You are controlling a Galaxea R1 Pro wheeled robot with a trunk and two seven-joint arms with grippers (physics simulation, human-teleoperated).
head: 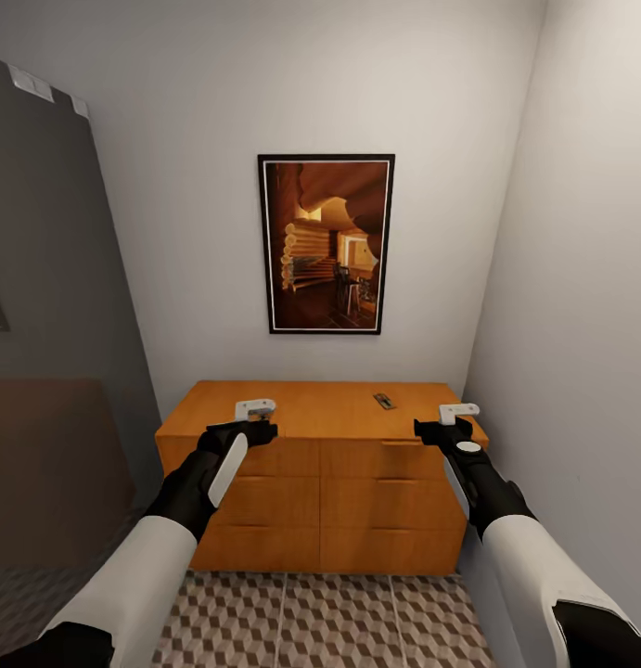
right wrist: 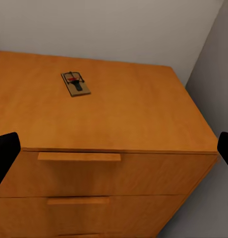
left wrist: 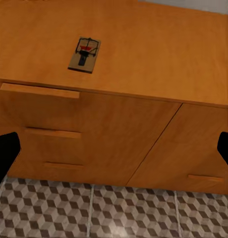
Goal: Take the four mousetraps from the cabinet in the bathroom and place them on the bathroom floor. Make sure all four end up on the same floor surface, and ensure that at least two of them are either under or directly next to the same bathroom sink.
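The orange-brown cabinet (head: 311, 482) stands against the back wall straight ahead. One mousetrap (head: 384, 401), a small wooden board with dark wire, lies on its top toward the right rear. A second mousetrap (left wrist: 84, 54) appears in the left wrist view, and the first mousetrap (right wrist: 75, 83) in the right wrist view. My left gripper (head: 255, 418) hovers open at the cabinet's front edge, left of centre. My right gripper (head: 455, 419) hovers open at the front right corner, a little nearer than the trap. All drawers look closed. The cube-patterned bathroom floor (head: 311, 622) lies in front of the cabinet.
A framed picture (head: 326, 243) hangs above the cabinet. The right wall (head: 580, 325) runs close beside the cabinet's right end. A dark grey panel (head: 51, 297) rises on the left. Slim bar handles (right wrist: 78, 156) run along the drawer fronts.
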